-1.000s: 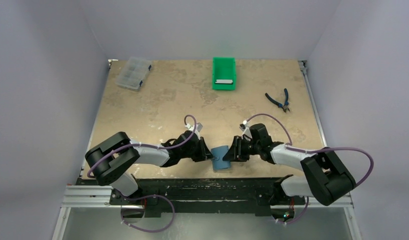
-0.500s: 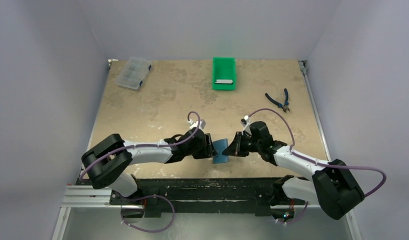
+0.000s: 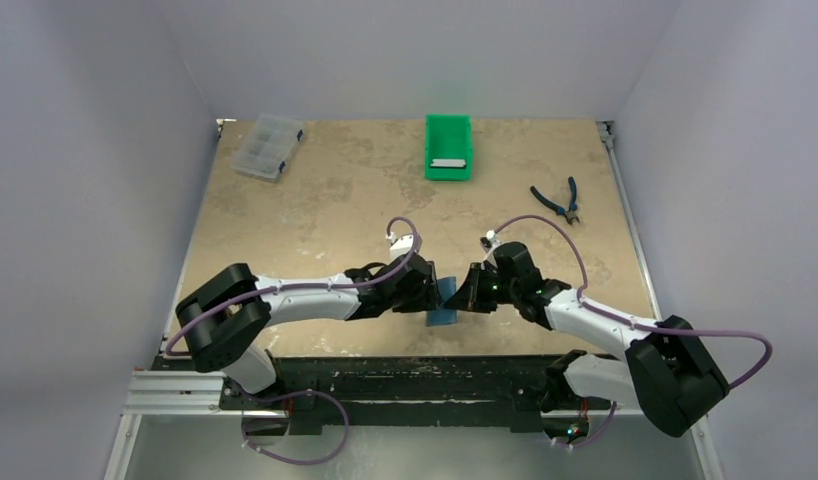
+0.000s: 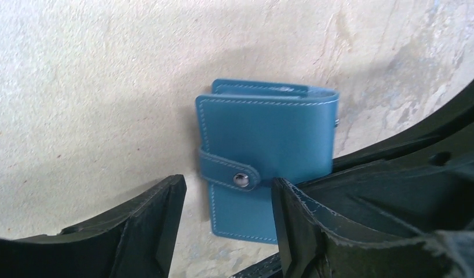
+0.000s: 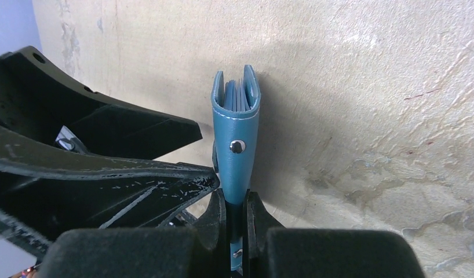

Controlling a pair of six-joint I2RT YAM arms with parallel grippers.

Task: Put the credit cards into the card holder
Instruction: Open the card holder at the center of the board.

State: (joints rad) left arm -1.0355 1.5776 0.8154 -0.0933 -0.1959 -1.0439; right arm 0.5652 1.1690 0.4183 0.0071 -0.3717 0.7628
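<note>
Left gripper (image 4: 226, 197), jaws released and spread beside the snap strap (image 4: 229, 174) of the small teal-blue stitched folding card holder (image 4: 263, 150). Right gripper (image 5: 237, 214) is clenched on one edge of it, probably steadying it on edge for unsnapping. Silvery flat credit cards (image 3: 449, 162) lie together in the green plastic bin (image 3: 430, 140), in a small stack.

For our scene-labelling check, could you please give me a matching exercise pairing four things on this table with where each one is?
Things: 1 card holder; 2 green bin; 3 pliers; 4 clear compartment box.
Places: A far left corner; B clamped in the right tool; C far edge, middle; D right side of the table.
Pairs: 1-B; 2-C; 3-D; 4-A.
</note>
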